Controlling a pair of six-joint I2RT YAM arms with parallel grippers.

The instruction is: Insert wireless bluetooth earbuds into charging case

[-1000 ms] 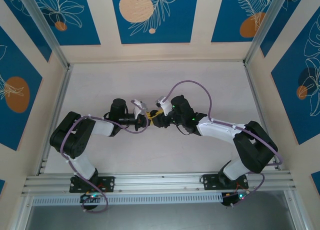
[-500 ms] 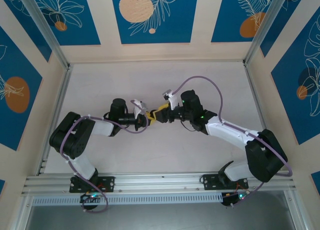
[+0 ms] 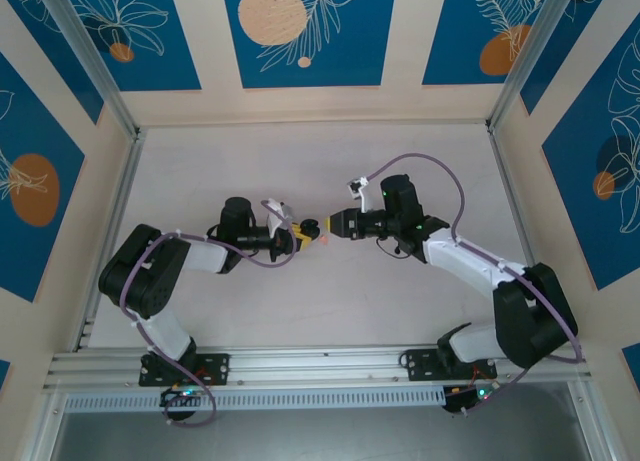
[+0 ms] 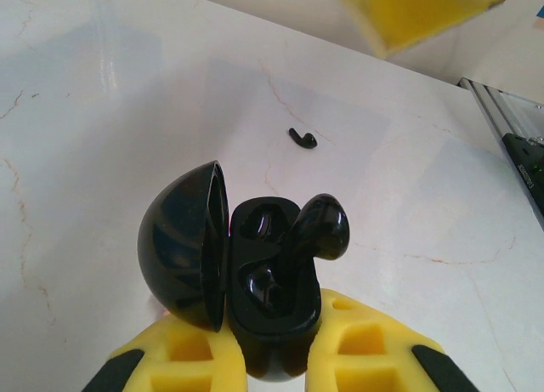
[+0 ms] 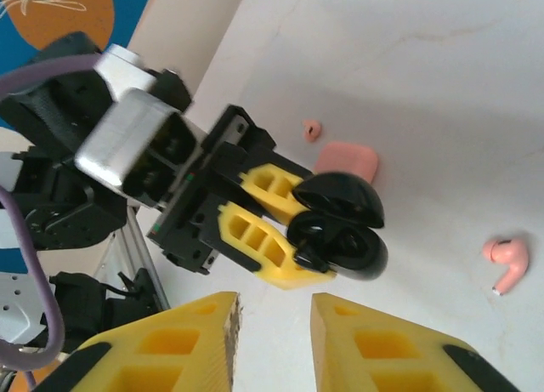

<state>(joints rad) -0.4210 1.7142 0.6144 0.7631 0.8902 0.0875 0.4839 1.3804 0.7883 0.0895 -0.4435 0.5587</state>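
Left fingers (image 4: pixel 365 348) clamp the open black case (image 4: pixel 180 247) w/ one black earbud (image 4: pixel 321 229) half inside, lower centre. Right fingers (image 5: pixel 382 345) stand narrow & empty. A 2nd black earbud (image 4: pixel 303 139) lies on the bench (image 4: pixel 102 111), upper centre.

in the left wrist view, the base of the charging case (image 4: pixel 270 303) is visible between the left fingers (image 4: pixel 370 345) and ends just above the bottom edge. a blurred yellow right finger (image 4: pixel 416 14) is cropped at the top.

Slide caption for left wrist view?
Open black case clamped in left gripper, one earbud half seated, second earbud on the table beyond.
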